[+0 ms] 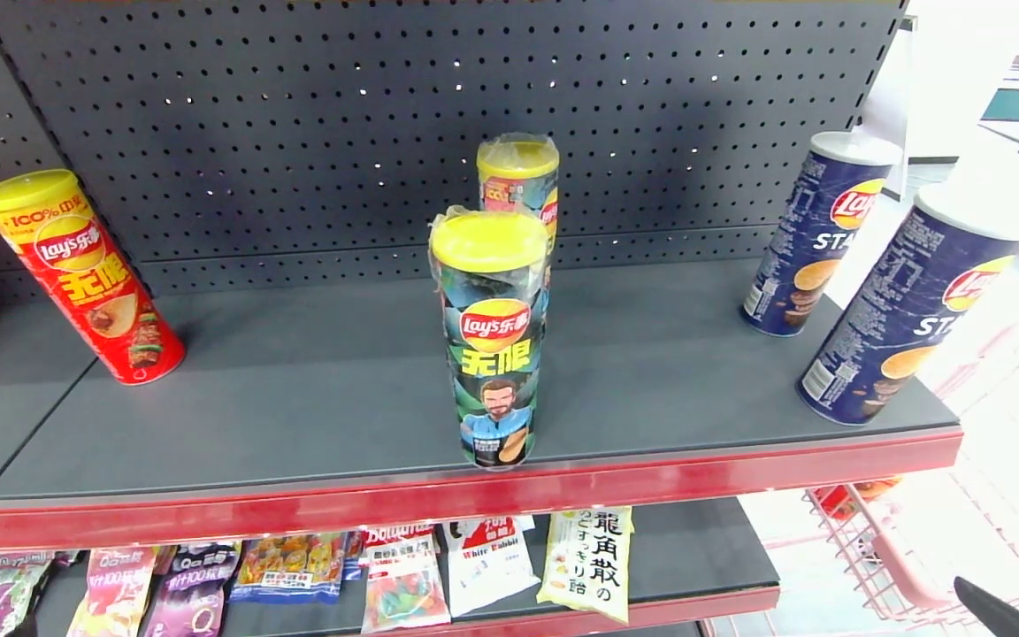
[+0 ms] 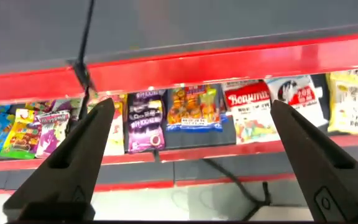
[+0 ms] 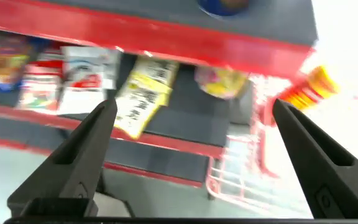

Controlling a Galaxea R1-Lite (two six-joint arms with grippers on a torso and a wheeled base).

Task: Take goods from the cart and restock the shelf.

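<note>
The upper shelf (image 1: pixel 297 389) holds a red chip can (image 1: pixel 80 279) at the left. Two yellow-lidded cans stand in the middle, one (image 1: pixel 492 341) at the front edge and one (image 1: pixel 518 177) behind it. At the right are two dark blue cans (image 1: pixel 819 234) (image 1: pixel 912 310). The pink wire cart (image 1: pixel 894 566) stands low on the right, with a red and yellow pack (image 3: pixel 306 90) in it. My left gripper (image 2: pixel 192 104) is open and empty below the shelf's red edge (image 2: pixel 229 59). My right gripper (image 3: pixel 194 106) is open and empty, facing the lower shelf beside the cart (image 3: pixel 247 168).
Snack bags (image 1: pixel 403 579) line the lower shelf, including a yellow bag (image 3: pixel 142 96) and purple bags (image 2: pixel 145 118). A perforated back panel (image 1: pixel 341 115) closes off the upper shelf. Bare shelf surface lies between the red can and the middle cans, and between those and the blue cans.
</note>
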